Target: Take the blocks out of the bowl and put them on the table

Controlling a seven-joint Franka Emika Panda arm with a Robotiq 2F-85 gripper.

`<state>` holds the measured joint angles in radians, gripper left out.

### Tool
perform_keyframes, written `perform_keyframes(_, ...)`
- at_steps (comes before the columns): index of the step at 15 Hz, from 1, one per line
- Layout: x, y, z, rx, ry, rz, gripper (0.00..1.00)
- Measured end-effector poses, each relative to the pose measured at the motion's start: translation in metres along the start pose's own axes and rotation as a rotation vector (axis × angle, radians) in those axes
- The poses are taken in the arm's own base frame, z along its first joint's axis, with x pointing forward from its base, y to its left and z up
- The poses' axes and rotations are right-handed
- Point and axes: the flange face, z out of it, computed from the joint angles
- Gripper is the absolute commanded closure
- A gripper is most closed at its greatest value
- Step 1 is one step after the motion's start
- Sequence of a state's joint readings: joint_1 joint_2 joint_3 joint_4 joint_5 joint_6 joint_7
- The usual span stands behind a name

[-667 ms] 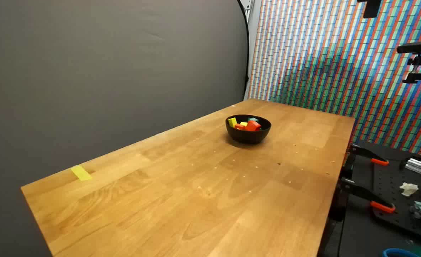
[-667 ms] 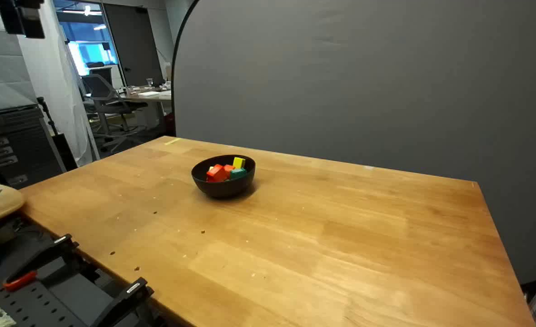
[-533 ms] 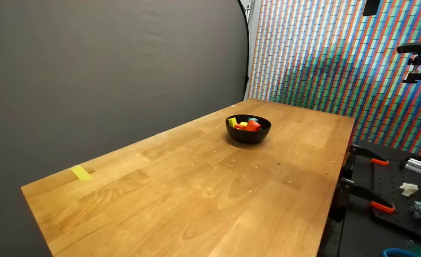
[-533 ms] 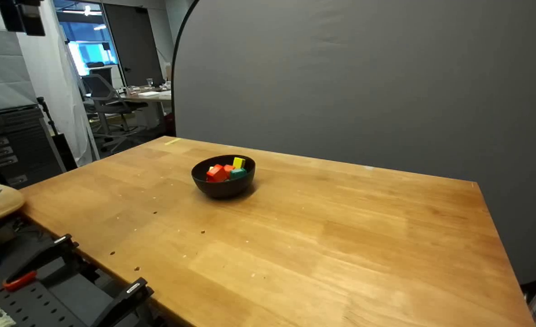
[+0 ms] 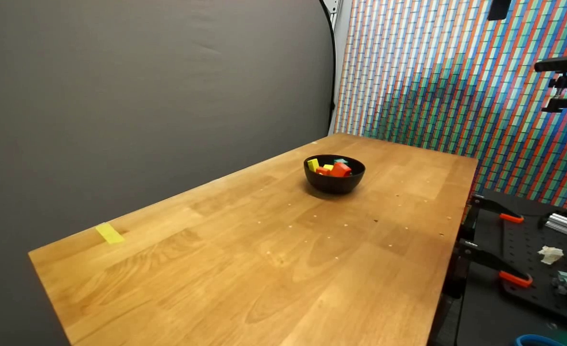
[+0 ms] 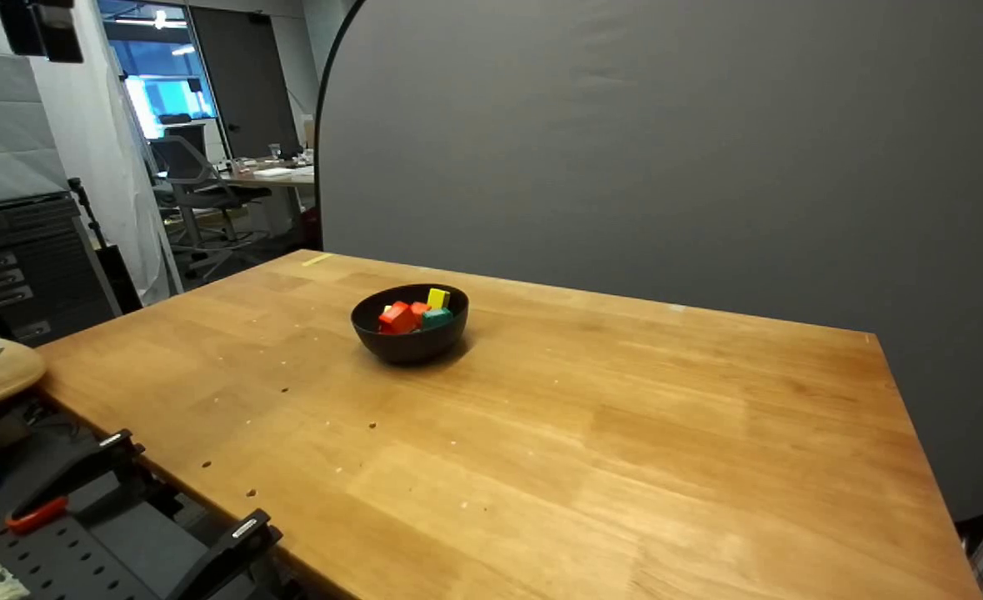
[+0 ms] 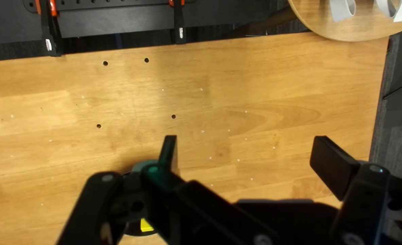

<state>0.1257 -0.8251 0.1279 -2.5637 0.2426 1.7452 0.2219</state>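
Presently I list: 1 black bowl [image 6: 408,350], upright on the wooden counter [image 6: 666,433], shown in both exterior views. Contents: blocks [image 5: 340,170], red, orange, yellow and green, heaped inside. My jaws: wide apart, counter showing between them in the wrist view, where they partly cover the bowl. 1 yellow strip [image 5: 109,233], flat near the counter's edge; 2 clamps [image 7: 179,23] at the opposite edge.

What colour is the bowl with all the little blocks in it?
The bowl is black. It shows best in both exterior views.
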Motion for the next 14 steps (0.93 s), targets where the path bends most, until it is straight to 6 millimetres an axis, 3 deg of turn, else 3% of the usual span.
perform_keyframes(3,0.024,0.0,0.014,-0.02,0.029,-0.051,0.0)
perform_keyframes(9,0.134,0.014,0.076,-0.104,0.144,-0.02,0.0)
perform_keyframes(14,0.213,0.026,0.14,-0.124,0.105,0.102,0.0)
